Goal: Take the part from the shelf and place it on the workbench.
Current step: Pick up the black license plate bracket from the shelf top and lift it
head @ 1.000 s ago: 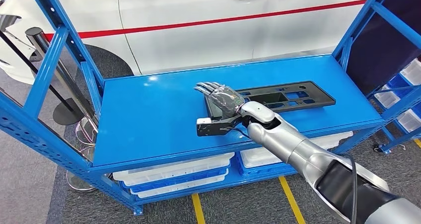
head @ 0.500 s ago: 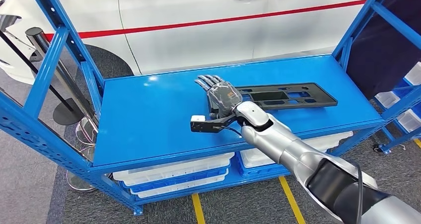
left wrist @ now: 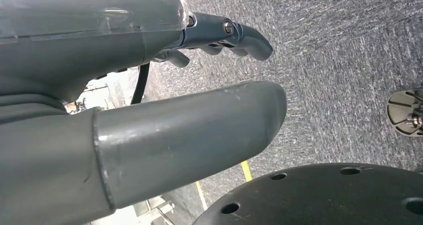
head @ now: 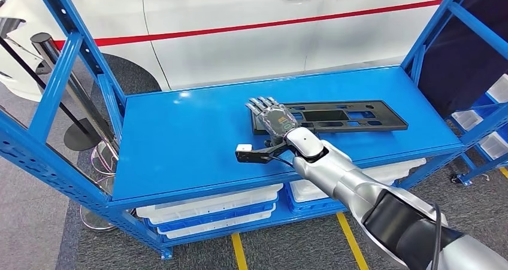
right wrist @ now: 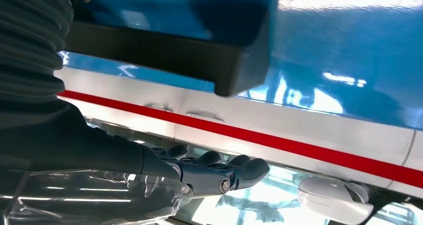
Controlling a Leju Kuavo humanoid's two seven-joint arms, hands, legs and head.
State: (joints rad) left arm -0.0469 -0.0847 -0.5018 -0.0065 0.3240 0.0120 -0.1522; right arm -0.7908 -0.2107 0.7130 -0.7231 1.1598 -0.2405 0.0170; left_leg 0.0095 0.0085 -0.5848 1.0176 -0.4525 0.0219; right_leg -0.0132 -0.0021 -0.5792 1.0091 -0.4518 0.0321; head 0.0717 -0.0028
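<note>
The part [head: 344, 115] is a flat black plastic frame with cut-outs, lying on the blue shelf [head: 180, 138] towards its right side. My right hand [head: 272, 117] reaches over the part's left end with its fingers stretched out flat. In the right wrist view the fingers [right wrist: 219, 172] hover apart from the part's dark end [right wrist: 199, 55], with a gap between them and nothing in the grasp. My left hand [left wrist: 149, 100] hangs over the grey carpet, thumb and fingers apart and holding nothing.
Blue uprights [head: 66, 60] frame the shelf on both sides. White bins [head: 209, 207] sit on the level below. A white car [head: 269, 18] with a red stripe stands behind. Another blue rack with bins [head: 488, 114] is at the right, and stanchion bases [head: 84, 135] at the left.
My right hand has shifted a little to the right, further over the part's left end, and the forearm has swung with it. The part lies almost where it was.
</note>
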